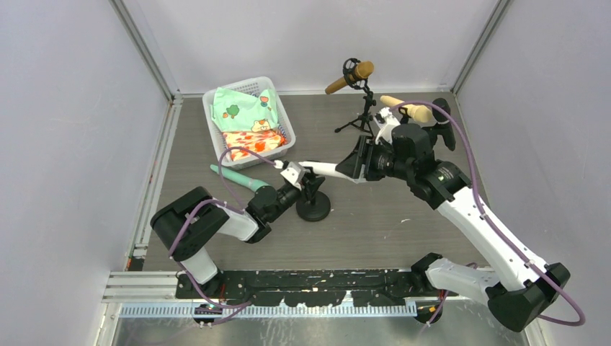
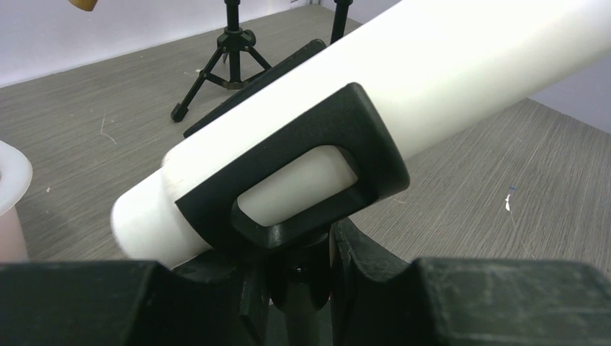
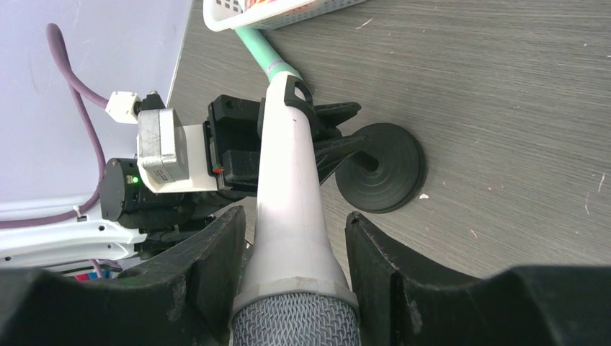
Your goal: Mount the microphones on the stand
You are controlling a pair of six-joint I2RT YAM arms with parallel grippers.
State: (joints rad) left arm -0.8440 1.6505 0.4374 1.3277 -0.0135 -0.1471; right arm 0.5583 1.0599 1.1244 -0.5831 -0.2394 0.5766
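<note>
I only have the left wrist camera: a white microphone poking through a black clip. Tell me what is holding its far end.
Observer: The right gripper is closed on the white microphone, just below its mesh head.
Operator: Now tell me what the clip is mounted on.
Observer: A short stand with a round black base that rests on the table.
Operator: Report any microphone that still lies loose near my arm.
Observer: A mint green microphone lies on the table between the basket and the left arm.
</note>
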